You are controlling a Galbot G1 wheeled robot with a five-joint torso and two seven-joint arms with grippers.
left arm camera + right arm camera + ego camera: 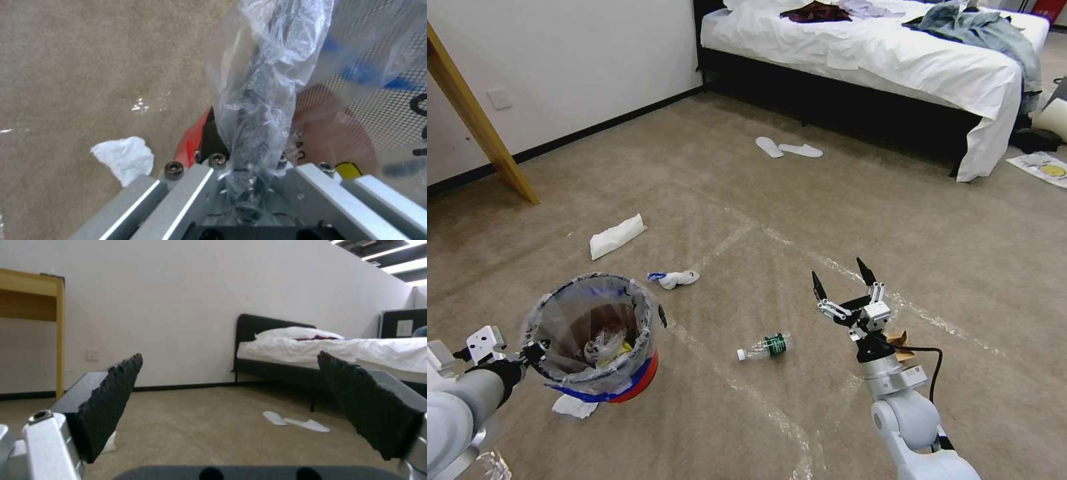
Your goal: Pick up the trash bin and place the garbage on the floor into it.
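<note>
Left end effector (534, 351) clamps the trash bin (594, 337) rim, bin held left; right end effector (845, 288) gapes empty; bottle (764, 347) lies on the floor (747, 200) between, nearer the right, cap toward the bin.

Trash bin (602, 347): one — red, bag-lined
Bottle (765, 346): one
White tissues on the floor (707, 200): three (617, 235) (674, 279) (574, 406)
Slippers (789, 148): two
Grippers: two — left gripper (536, 351), right gripper (843, 281)
</note>
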